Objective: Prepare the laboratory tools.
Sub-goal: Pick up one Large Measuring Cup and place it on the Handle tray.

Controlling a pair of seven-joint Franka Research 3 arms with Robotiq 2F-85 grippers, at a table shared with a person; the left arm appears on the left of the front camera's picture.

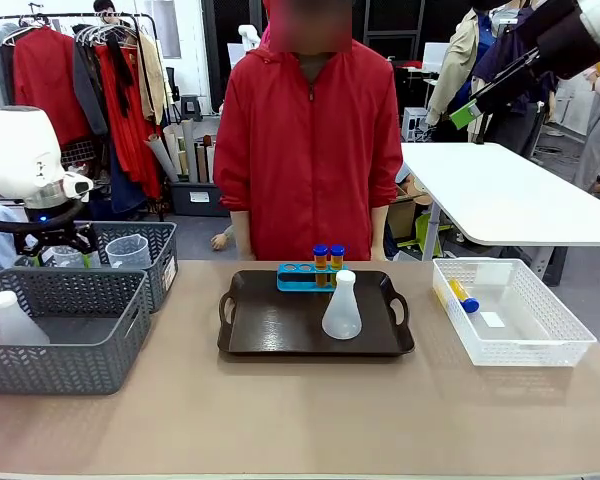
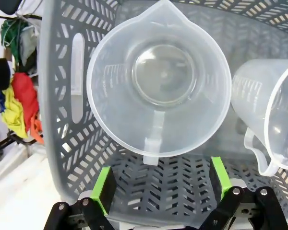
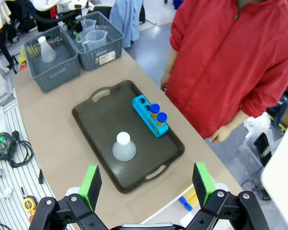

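My left gripper (image 2: pixel 162 184) is open and hangs over the far grey basket (image 2: pixel 57 120), above a clear measuring jug (image 2: pixel 158 81) whose handle points toward the fingers. A second jug (image 2: pixel 273 110) stands beside it. On the dark tray (image 1: pixel 270 330) stand a translucent conical flask (image 1: pixel 341 306) and a blue rack (image 1: pixel 305 276) with two orange blue-capped tubes (image 1: pixel 328 258). My right gripper (image 3: pixel 147 184) is open, high above the table's right side, holding nothing. Another capped tube (image 1: pixel 463 296) lies in the white lattice bin (image 1: pixel 540 345).
A nearer grey basket (image 1: pixel 75 340) at the front left holds another flask (image 1: pixel 15 320). A person in a red jacket (image 1: pixel 310 150) stands behind the tray at the far edge. Bare tabletop (image 1: pixel 300 420) stretches along the front.
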